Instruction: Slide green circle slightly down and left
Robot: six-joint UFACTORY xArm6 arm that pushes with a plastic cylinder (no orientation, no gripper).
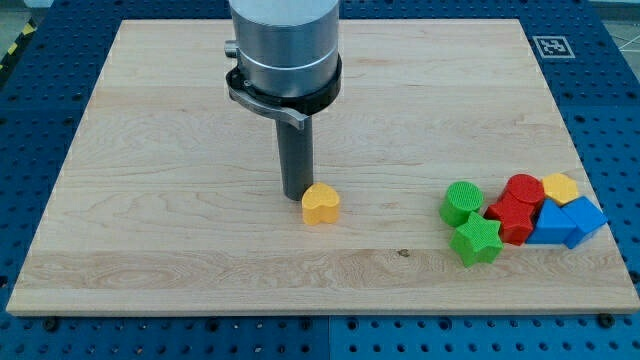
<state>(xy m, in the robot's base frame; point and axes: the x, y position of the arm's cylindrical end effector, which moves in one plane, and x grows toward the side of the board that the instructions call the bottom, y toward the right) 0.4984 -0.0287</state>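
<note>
The green circle [462,202] sits at the view's lower right, at the left end of a cluster of blocks. Just below it lies a green star [476,240]. My tip [296,194] rests on the board near the middle, far to the left of the green circle. It stands right beside a yellow heart [320,204], touching or nearly touching the heart's upper left side.
The cluster at the right also holds a red circle [524,189], a red block [513,218], a yellow hexagon [560,188] and two blue blocks [568,221]. The wooden board [180,150] ends just right of the cluster, on a blue perforated table.
</note>
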